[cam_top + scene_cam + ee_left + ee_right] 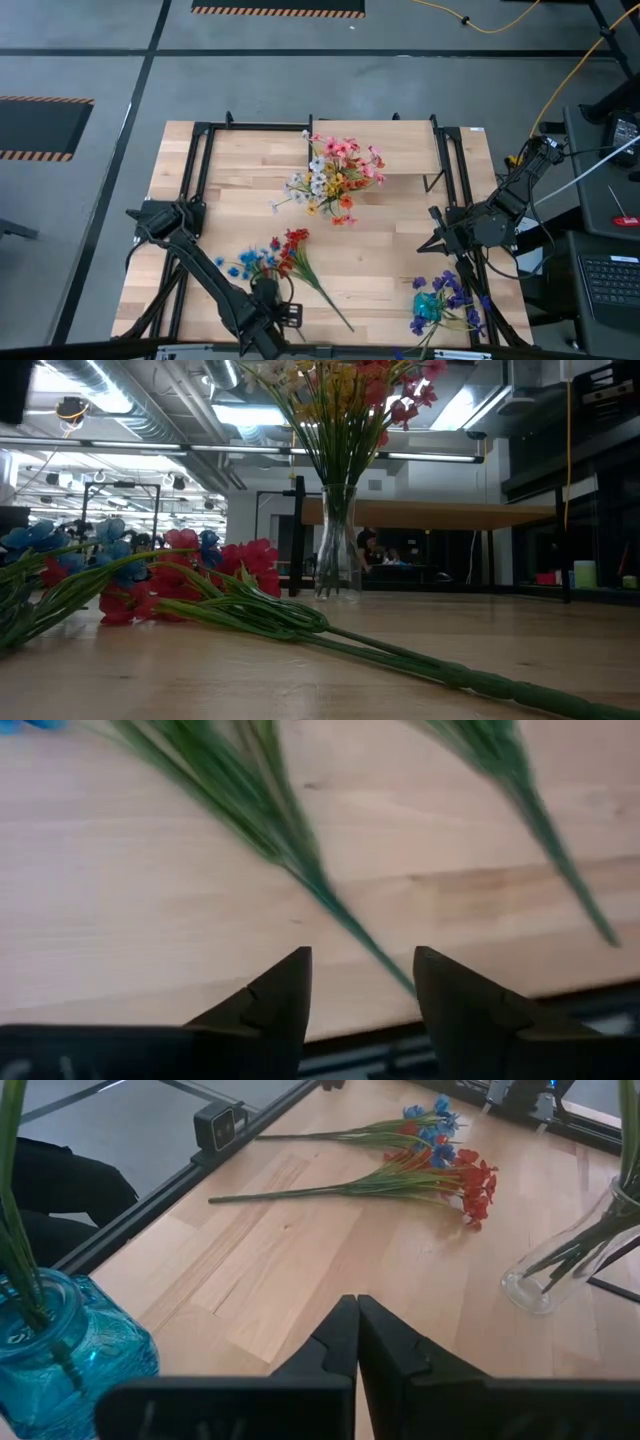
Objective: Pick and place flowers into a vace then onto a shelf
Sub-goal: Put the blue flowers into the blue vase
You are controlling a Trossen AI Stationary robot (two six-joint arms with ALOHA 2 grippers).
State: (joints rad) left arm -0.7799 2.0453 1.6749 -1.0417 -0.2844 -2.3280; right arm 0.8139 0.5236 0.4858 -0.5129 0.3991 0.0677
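The left gripper (288,314) sits low at the near edge of the table (390,250), and in its wrist view the two dark fingers (270,1005) stand apart with a clear gap, a thin green stem (345,925) running just ahead of that gap but not clamped in it. That stem belongs to the blue flowers lying flat on the wood, with the red flowers right beside them. Over on the right side the right gripper (437,238) hovers above the table with its fingers pressed together, empty. The clear glass vase (570,1255) stands upright near the middle of the table, stuffed with a pink, white, yellow and orange bunch (338,175). A blue glass jar (60,1350) holds the purple flowers (445,295) at the near right corner. The shelf (400,150) runs across the far side, just behind the vase. No brand, label or lettering can be read anywhere.
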